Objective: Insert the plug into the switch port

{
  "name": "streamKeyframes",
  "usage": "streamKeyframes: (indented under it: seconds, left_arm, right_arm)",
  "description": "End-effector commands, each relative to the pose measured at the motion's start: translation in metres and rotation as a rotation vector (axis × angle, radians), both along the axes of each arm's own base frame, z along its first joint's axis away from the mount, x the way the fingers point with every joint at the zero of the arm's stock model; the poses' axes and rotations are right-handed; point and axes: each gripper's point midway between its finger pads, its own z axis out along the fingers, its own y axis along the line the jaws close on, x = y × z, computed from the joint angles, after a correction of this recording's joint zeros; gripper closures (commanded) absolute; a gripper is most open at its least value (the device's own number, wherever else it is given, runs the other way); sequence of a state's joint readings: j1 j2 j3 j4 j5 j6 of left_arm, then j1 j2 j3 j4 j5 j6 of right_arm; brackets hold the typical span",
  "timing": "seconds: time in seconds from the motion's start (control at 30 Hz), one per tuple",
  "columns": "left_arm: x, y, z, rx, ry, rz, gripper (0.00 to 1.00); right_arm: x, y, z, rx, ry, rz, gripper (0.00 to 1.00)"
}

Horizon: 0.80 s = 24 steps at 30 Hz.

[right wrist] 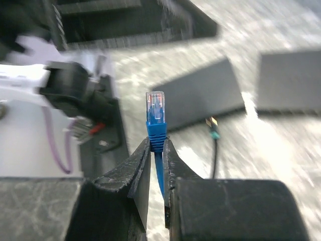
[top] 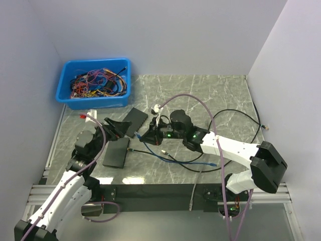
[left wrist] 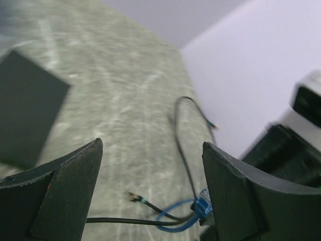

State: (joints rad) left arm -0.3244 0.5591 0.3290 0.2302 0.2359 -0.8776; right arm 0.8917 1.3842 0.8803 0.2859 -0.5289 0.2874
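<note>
Seen from above, a blue bin of wires is sitting at the table's far-left corner, two dark boxes lying near the left pincer; its wrist view is showing it spread wide, empty; the right pincer is pinching the blue cable just below the upright plug.
</note>
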Motion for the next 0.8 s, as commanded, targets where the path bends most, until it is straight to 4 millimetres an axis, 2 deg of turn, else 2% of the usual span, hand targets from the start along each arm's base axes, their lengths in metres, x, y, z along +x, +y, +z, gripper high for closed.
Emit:
streamKeyframes:
  seconds: [0.0,0.07,0.13,0.17,0.23,0.3,0.43,0.63,0.77]
  left_arm:
    - [0.018,0.032,-0.018,0.082,0.115,0.209,0.14]
    - [0.021,0.038,-0.023,0.091,0.149,0.245,0.14]
    - [0.024,0.05,-0.038,0.121,0.214,0.32,0.13]
    - [0.025,0.055,-0.042,0.122,0.238,0.349,0.12]
    - [0.028,0.066,-0.057,0.149,0.305,0.411,0.12]
    - [0.028,0.071,-0.07,0.153,0.367,0.441,0.13]
    - [0.031,0.084,-0.098,0.145,0.474,0.46,0.14]
    - [0.029,0.11,-0.126,0.113,0.554,0.535,0.09]
    - [0.025,0.116,-0.145,0.116,0.613,0.559,0.07]
  right_arm:
    - [0.018,-0.015,-0.014,-0.084,-0.041,-0.131,1.0]
    - [0.016,-0.015,-0.027,-0.132,-0.033,-0.15,1.0]
    - [0.018,-0.015,-0.043,-0.201,-0.045,-0.192,1.0]
    - [0.008,-0.008,-0.049,-0.226,-0.054,-0.176,1.0]
    - [0.008,-0.005,-0.066,-0.306,-0.069,-0.209,1.0]
    - [-0.003,0.004,-0.078,-0.349,-0.077,-0.187,1.0]
    - [-0.01,0.016,-0.111,-0.446,-0.055,-0.179,1.0]
    - [-0.022,0.032,-0.142,-0.587,-0.1,-0.146,1.0]
    - [-0.026,0.042,-0.153,-0.631,-0.111,-0.128,1.0]
